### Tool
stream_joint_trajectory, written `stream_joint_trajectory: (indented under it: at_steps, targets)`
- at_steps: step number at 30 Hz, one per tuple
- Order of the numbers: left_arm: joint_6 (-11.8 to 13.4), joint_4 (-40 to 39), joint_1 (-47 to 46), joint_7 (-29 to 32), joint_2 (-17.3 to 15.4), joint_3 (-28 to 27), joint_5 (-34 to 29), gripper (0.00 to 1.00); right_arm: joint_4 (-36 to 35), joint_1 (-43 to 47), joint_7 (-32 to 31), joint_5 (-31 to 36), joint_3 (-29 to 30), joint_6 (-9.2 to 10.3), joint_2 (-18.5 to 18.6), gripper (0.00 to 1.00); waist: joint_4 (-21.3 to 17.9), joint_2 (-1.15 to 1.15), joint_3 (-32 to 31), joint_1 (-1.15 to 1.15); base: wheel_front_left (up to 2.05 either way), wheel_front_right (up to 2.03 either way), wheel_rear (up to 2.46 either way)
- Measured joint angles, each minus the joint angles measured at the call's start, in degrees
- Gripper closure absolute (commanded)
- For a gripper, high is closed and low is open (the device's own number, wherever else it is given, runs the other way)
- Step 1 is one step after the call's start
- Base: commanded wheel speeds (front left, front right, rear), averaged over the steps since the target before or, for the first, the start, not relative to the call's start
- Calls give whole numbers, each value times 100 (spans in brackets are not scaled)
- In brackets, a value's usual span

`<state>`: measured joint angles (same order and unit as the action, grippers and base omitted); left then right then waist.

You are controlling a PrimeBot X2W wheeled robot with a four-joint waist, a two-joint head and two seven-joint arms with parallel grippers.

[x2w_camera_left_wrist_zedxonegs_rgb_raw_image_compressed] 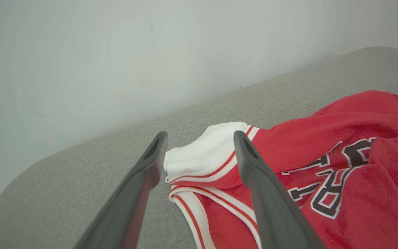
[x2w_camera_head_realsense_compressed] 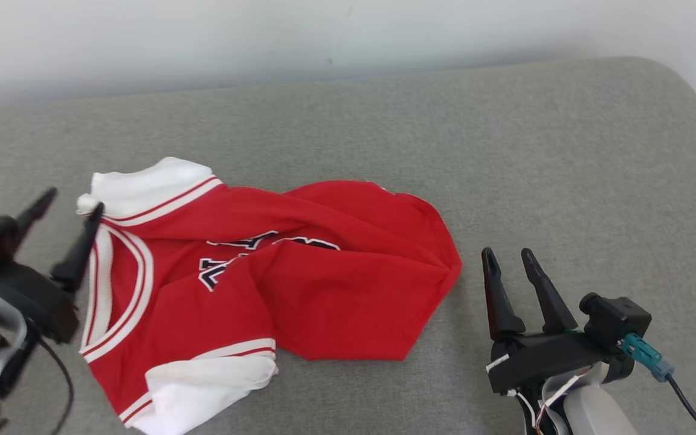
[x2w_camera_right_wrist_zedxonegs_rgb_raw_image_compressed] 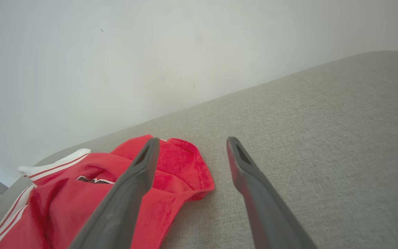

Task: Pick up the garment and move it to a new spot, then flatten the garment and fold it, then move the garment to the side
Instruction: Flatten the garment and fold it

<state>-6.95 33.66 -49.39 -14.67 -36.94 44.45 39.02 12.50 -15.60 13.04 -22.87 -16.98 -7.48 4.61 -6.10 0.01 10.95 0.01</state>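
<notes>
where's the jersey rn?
Head view, left of centre: the jersey lies crumpled on the grey cushion, its white sleeve by the left gripper, the right gripper clear of its other end.

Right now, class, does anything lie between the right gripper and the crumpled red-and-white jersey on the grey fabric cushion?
Nothing visible does. The open right gripper sits just off the hem of the crumpled red-and-white jersey, apart from it, with bare grey fabric cushion between them.
</notes>
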Motion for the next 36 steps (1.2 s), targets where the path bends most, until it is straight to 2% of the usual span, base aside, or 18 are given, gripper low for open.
stream_joint_trajectory:
  at_steps: [4, 5, 9, 12, 17, 25, 36]
  targets:
    - [270, -575, 658, -26, 197, -205, 79, 0, 5, 112, -45, -31, 37, 0, 10, 0, 226, 0, -155, 0, 0, 0, 0]
    - [1029, -1878, 1700, -31, 413, -1266, -33, 0, 48, 233, -216, -90, 30, 0, 18, 0, 508, 0, -366, -1, 0, 0, 0]
    - [1423, -2580, 2492, -34, 600, -1953, -324, 0, 90, 316, -334, -94, 53, 0, 19, 0, 612, 0, -489, -1, 0, 0, 0]
    - [1616, -3132, 3020, -34, 803, -2431, -557, 0, 116, 355, -405, -98, 131, 0, 41, 0, 682, -1, -556, -1, 0, 0, 0]
    - [1769, -3646, 3778, -34, 1070, -2819, -943, 0, 167, 434, -553, -94, 266, 0, 52, 0, 812, -1, -602, -1, 0, 0, 0]
    - [1908, -4128, 4432, -34, 1511, -3386, -1397, 0, 338, 480, -744, -3, 537, 0, 34, 0, 993, -1, -657, -1, 0, 0, 0]
    - [1556, -4113, 4688, -34, 1990, -3675, -1652, 0, 832, 406, -1059, 44, 728, 0, -2, 0, 1238, 0, -721, -1, 0, 0, 0]
